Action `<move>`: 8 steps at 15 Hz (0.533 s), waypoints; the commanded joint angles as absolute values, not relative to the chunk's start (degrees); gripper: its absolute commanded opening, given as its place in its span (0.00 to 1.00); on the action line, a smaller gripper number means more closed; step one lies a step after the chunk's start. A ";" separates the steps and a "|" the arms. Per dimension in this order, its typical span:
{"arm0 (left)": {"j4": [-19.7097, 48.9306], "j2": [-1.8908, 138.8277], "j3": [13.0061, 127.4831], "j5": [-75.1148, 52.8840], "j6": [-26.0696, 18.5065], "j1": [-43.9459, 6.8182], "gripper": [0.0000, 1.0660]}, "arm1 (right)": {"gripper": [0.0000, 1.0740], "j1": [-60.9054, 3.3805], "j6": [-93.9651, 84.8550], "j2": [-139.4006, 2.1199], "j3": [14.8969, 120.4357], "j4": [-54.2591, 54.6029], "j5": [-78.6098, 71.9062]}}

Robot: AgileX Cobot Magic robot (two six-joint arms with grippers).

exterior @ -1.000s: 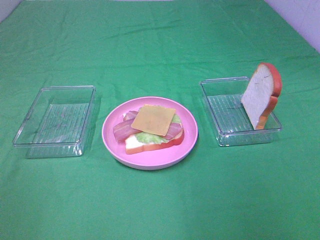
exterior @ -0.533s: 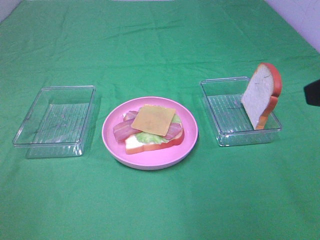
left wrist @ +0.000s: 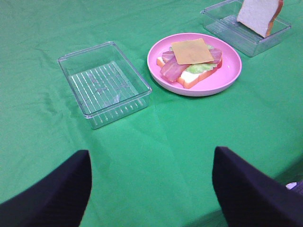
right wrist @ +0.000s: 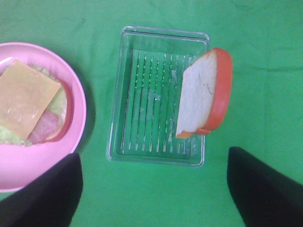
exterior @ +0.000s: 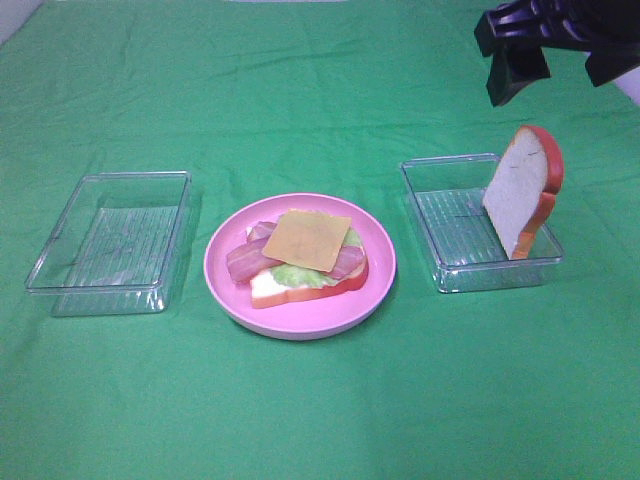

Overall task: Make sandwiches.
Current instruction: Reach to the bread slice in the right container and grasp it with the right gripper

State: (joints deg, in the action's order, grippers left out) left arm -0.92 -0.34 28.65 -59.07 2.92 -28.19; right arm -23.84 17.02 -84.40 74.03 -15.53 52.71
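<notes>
An open-faced sandwich stack (exterior: pixel 300 265) lies on the round pink plate (exterior: pixel 222 272): a bread slice, lettuce, bacon strips and a yellow cheese square (exterior: pixel 307 239) on top. A second bread slice (exterior: pixel 522 190) stands on edge in the right clear container (exterior: pixel 450 272), leaning on its right wall. My right gripper (exterior: pixel 552 85) hangs open above and behind that container; in the right wrist view its open gripper (right wrist: pixel 154 189) frames the bread slice (right wrist: pixel 201 94) and the container (right wrist: pixel 161 32). My left gripper (left wrist: pixel 151 189) is open and holds nothing, well short of the plate (left wrist: pixel 227 75).
An empty clear container (exterior: pixel 110 240) sits left of the plate, seen too as the container (left wrist: pixel 104 80) in the left wrist view. Green cloth covers the whole table. A pale wall edge shows at the far right corner.
My right gripper has come into the high view, from a black sliver at the right edge to a place above and behind the right container. Nothing else has moved.
</notes>
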 commanded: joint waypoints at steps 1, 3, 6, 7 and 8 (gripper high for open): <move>-1.15 -1.43 28.53 -59.30 3.44 -28.13 0.65 | 0.71 -18.11 11.75 -89.67 80.50 -9.28 55.46; -1.15 -1.43 28.53 -59.30 3.44 -28.13 0.65 | 0.71 -13.41 7.22 -92.93 83.71 -1.95 56.49; -1.15 -1.43 28.53 -59.24 3.44 -28.13 0.65 | 0.71 -5.67 0.92 -101.18 88.75 5.90 61.59; -1.15 -1.43 28.53 -59.24 3.44 -28.13 0.65 | 0.71 -4.70 -0.46 -103.59 90.18 6.47 63.37; -1.15 -1.43 28.53 -59.24 3.38 -28.13 0.65 | 0.71 -4.24 -1.60 -105.71 91.33 7.45 64.80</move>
